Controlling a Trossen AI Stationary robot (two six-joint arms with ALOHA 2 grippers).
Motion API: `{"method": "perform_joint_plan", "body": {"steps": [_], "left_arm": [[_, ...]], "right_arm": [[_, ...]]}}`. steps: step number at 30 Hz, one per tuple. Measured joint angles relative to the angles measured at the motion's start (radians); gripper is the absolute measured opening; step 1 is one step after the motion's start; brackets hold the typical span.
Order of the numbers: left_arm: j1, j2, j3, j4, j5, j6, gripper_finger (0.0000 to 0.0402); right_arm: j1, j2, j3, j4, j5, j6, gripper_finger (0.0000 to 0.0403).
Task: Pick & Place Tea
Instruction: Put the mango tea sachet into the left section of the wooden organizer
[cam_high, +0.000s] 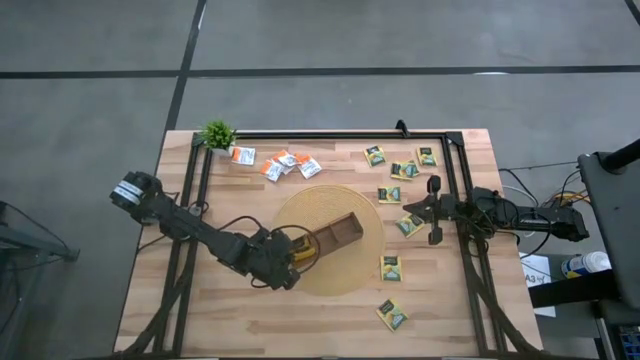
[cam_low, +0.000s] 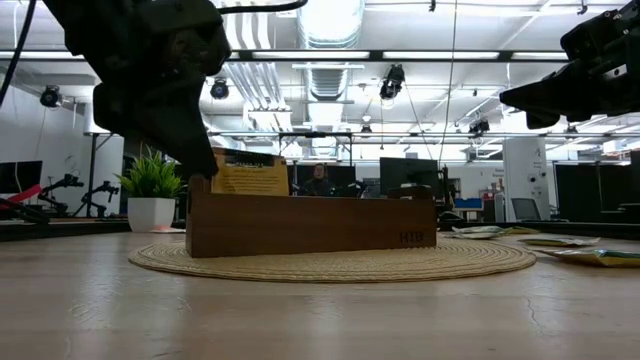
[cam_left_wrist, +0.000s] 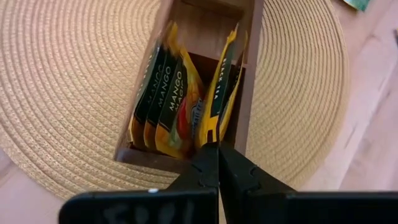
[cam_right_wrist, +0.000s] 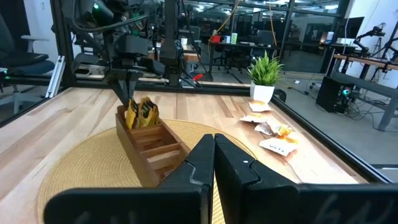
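From above, the left gripper (cam_high: 292, 250) is at the near end of the wooden tray (cam_high: 345, 230) on the round mat (cam_high: 365, 265), placing a tea sachet (cam_left_wrist: 219, 93).

Its wrist view shows the fingers closed on that sachet's edge; next they should open and lift.

The right gripper (cam_high: 433, 210) waits closed near the table's right edge.

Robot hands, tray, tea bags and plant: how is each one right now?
Left hand: shut, at the tray's end by the filed sachets.
Right hand: shut, empty, above the table.
Wooden tray: on the mat, sachets upright in one end compartment.
Loose sachets: flat on the table.
Plant: upright.
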Motion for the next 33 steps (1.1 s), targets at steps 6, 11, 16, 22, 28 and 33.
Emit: {"method": "perform_joint_plan", "body": {"steps": [6,11,16,22,28,33], "left_arm": [[0.0,-0.002,0.002,0.002,0.045,0.014,0.0],[0.0,-0.002,0.002,0.002,0.048,0.054,0.0013],[0.0,-0.002,0.002,0.003,0.051,0.07,0.0061],[0.0,-0.014,0.002,-0.001,0.079,0.071,0.0127],[0.002,-0.063,0.008,-0.015,0.213,0.035,0.0144],[0.003,-0.11,0.03,-0.013,0.17,0.071,0.0144]], "right_arm": [[0.0,0.0,0.0,0.0,0.0,0.0,0.0009],[0.0,0.0,0.0,0.0,0.0,0.0,0.0009],[0.0,0.0,0.0,0.0,0.0,0.0,0.0009],[0.0,0.0,0.0,0.0,0.0,0.0,0.0009],[0.0,0.0,0.0,0.0,0.0,0.0,0.0009],[0.0,0.0,0.0,0.0,0.0,0.0,0.0009]]}}
